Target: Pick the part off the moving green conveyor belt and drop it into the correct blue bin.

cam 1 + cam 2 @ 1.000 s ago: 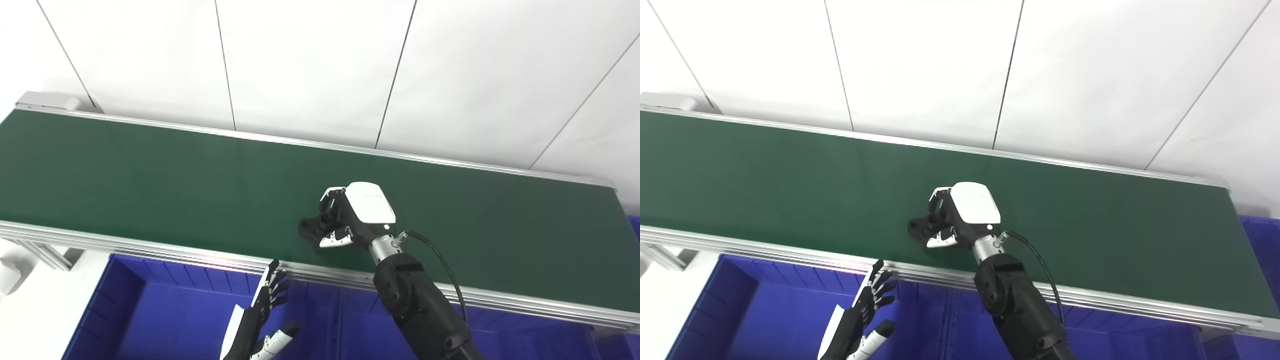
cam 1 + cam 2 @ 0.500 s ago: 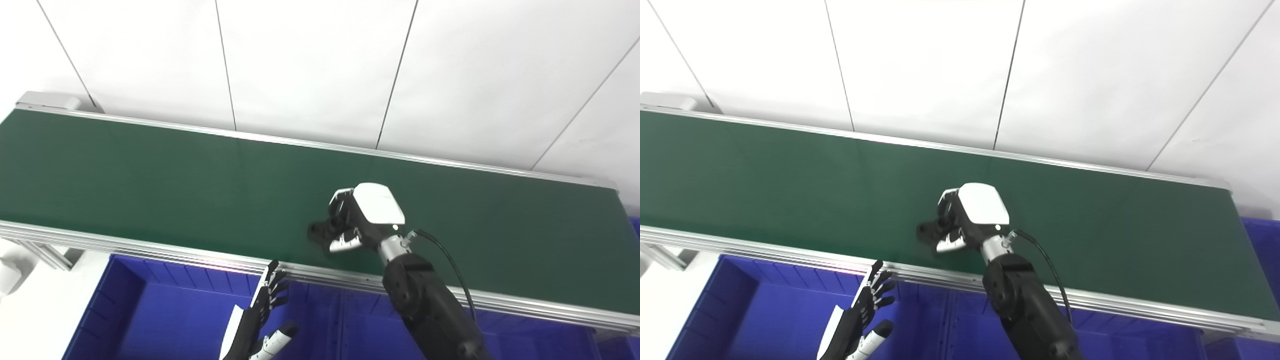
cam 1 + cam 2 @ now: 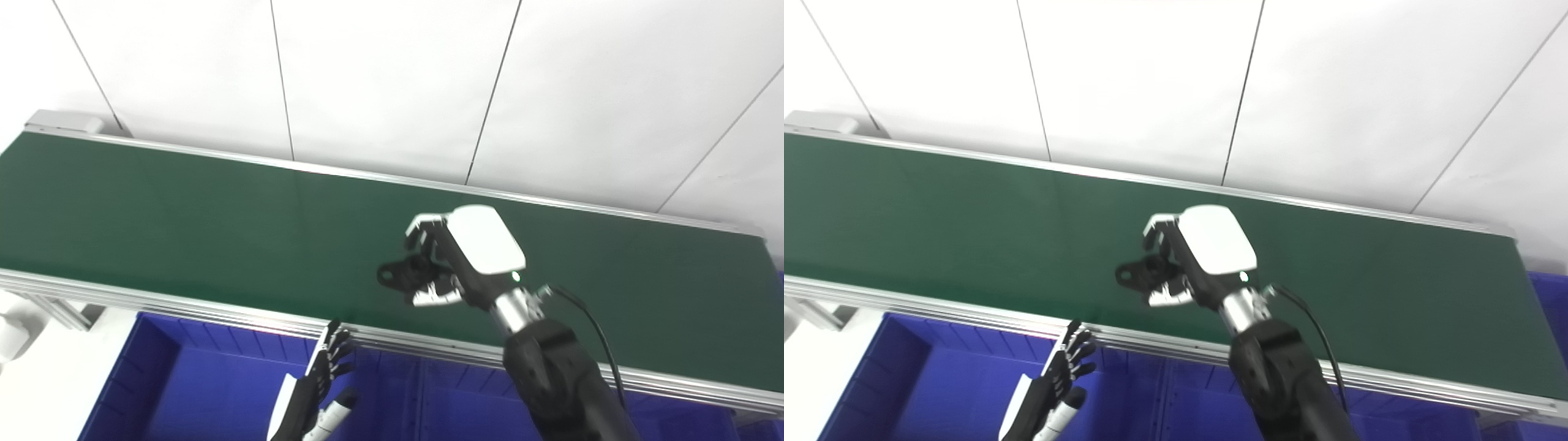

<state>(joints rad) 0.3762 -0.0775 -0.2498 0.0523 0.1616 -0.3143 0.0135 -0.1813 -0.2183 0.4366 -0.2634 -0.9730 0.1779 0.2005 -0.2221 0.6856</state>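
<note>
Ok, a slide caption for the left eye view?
Right hand grips the black part above the green belt; left hand open over the blue bin.

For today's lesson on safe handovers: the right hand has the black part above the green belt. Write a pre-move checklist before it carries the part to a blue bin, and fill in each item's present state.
1. Right hand shut on the black part: ok.
2. Part clear of the green conveyor belt: cannot tell; it looks raised, but no gap is plain.
3. Grip secure: cannot tell; much of the part sticks out beyond the fingers.
4. Left hand out of the path: not ok; it is open over the blue bin.
5. Correct bin known: cannot tell; no labels show.
</note>
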